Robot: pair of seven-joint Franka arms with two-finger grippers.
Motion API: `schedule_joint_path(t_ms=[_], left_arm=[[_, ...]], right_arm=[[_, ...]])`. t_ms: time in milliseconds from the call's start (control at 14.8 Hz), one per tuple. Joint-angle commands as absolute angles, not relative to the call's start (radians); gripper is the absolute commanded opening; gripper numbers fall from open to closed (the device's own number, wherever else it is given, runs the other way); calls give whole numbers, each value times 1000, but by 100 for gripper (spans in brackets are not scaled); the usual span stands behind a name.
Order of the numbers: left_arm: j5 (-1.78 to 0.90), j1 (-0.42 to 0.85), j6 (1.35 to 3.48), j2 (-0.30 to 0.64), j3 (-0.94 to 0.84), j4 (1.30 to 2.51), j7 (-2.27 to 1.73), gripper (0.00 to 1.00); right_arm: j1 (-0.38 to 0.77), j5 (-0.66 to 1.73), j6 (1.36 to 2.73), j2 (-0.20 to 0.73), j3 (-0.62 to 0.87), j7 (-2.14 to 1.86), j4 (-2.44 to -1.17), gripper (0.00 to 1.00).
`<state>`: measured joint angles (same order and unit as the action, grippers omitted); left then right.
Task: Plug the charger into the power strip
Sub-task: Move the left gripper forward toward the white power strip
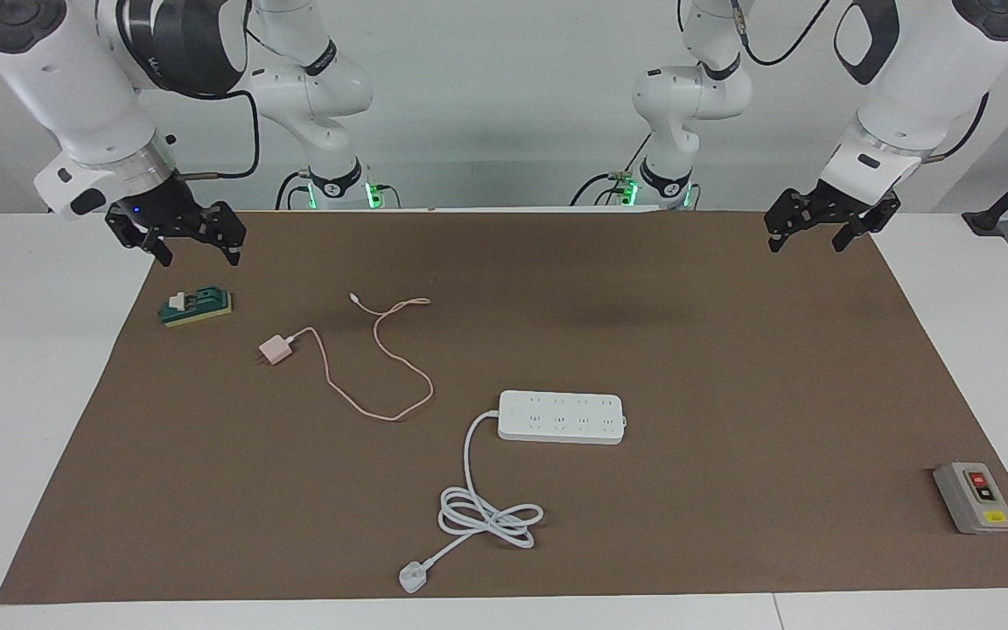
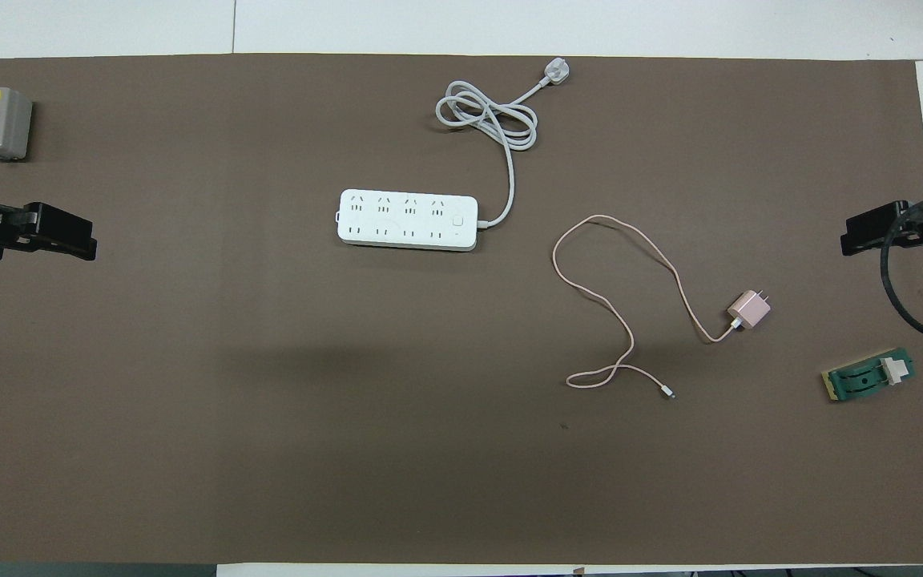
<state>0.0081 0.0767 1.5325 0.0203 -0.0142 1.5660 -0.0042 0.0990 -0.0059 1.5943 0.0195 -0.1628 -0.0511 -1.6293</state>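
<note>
The pale-pink charger [image 1: 275, 350] [image 2: 748, 308] lies flat on the brown mat, its prongs pointing toward the right arm's end. Its thin pink cable [image 1: 381, 350] [image 2: 630, 320] snakes loosely toward the middle. The white power strip [image 1: 561, 417] [image 2: 408, 219] lies mid-table, sockets up, a little farther from the robots than the charger. My right gripper [image 1: 198, 254] [image 2: 870, 228] hangs open and empty over the mat's right end, near the green block. At the other end of the mat my left gripper [image 1: 806, 243] [image 2: 69, 236] hangs open and empty over the mat's edge.
The strip's thick white cord [image 1: 486, 516] [image 2: 485, 120] coils and ends in a white plug [image 1: 412, 577] farthest from the robots. A green block with a white switch [image 1: 196, 306] [image 2: 868, 378] lies near the right arm. A grey button box [image 1: 974, 497] [image 2: 1, 122] sits at the left arm's end.
</note>
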Motion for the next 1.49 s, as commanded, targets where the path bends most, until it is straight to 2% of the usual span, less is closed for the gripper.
schedule_joint_path(t_ms=[0, 610, 881, 1287, 1422], left_arm=[[-5, 77, 1542, 12, -9, 1578, 6, 100], [-5, 75, 1534, 15, -11, 1578, 6, 100], [-20, 81, 1519, 25, -11, 1568, 3, 100], [-202, 31, 1514, 35, -2, 1548, -51, 100], [-280, 23, 1450, 60, -2, 1543, -83, 100]], right_arm=[[97, -25, 1615, 5, -156, -63, -1652, 100], [106, -26, 1609, 12, -158, -138, -1663, 100], [106, -28, 1618, -5, -158, -238, -1710, 100], [107, -28, 1615, -5, -158, -298, -1710, 100], [107, -28, 1615, -5, -158, -292, -1715, 100]])
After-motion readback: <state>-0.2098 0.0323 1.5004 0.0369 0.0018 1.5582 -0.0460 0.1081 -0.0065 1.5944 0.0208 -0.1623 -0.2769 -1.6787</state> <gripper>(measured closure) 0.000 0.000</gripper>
